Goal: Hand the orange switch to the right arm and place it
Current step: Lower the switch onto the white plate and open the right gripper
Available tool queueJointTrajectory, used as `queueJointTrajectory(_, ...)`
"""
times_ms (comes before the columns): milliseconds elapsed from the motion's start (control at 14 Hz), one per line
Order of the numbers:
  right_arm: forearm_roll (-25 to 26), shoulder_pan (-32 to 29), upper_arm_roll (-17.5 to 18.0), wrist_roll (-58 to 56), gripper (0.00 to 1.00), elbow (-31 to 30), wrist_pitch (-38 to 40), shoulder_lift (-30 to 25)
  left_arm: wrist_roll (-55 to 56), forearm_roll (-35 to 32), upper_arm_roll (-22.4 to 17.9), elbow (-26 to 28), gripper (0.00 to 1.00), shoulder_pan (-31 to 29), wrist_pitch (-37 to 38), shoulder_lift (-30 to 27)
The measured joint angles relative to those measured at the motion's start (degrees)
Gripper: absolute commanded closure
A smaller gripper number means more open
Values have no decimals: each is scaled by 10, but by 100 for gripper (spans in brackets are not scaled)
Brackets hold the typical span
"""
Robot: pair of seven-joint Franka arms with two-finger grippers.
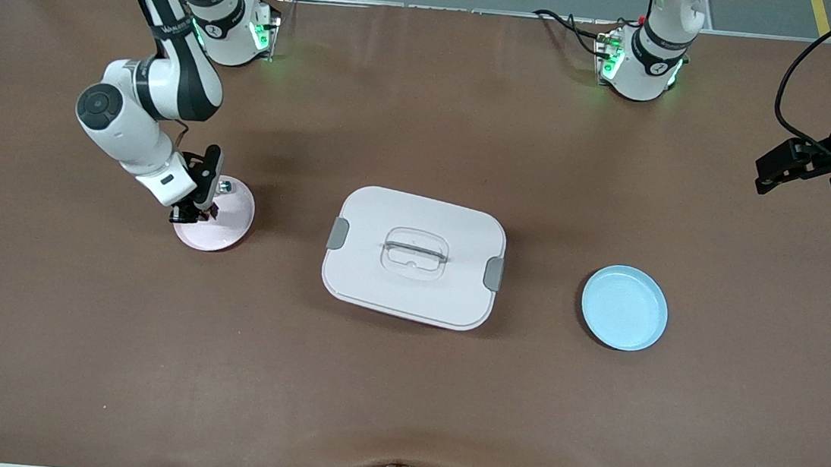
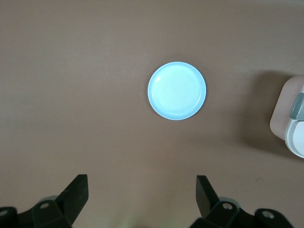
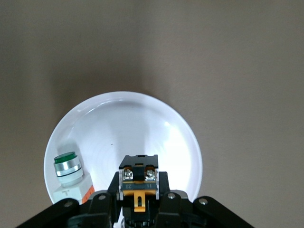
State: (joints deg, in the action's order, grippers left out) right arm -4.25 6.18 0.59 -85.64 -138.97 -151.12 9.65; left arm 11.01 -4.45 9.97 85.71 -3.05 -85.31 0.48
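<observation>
Most of the task was judged done: the orange switch [image 3: 138, 183] was pinched by the right gripper [image 3: 137, 202] just over the pink plate [image 1: 232, 225], not yet released. The left gripper [image 2: 140, 194], spread wide, waited above the blue plate [image 2: 177, 90].

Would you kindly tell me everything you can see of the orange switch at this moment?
The orange switch is a tiny blocky part: a black body, two silvery screw terminals under clear covers, and an orange section with a tab below them. It looks like moulded plastic with metal screws. The right tool is shut on it, holding it over the pale pink plate at the right arm's end of the table. Whether it touches the plate cannot be told.
</observation>
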Motion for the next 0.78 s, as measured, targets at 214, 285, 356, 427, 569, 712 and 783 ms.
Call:
queueJointTrajectory(214, 0, -11, 0, -1, 100, 0, -17, 26, 0, 0, 0, 2, 0, 0, 0, 0)
queueJointTrajectory(285, 0, -13, 0, -1, 100, 0, -25, 34, 0, 0, 0, 4, 0, 0, 0, -1)
queueJointTrajectory(356, 0, -13, 0, -1, 100, 0, -32, 41, 0, 0, 0, 7, 0, 0, 0, -3)
queueJointTrajectory(427, 0, -13, 0, -1, 100, 0, -36, 48, 0, 0, 0, 11, 0, 0, 0, -6)
queueJointTrajectory(569, 0, -13, 0, -2, 100, 0, -42, 59, 0, 0, 0, 17, 0, 0, 0, -11)
queueJointTrajectory(712, 0, -13, 1, -3, 100, 0, -44, 66, 0, 0, 0, 19, 0, 0, 0, -13)
queueJointTrajectory(783, 0, -13, 2, -3, 100, 0, -45, 69, 0, 0, 0, 20, 0, 0, 0, -13)
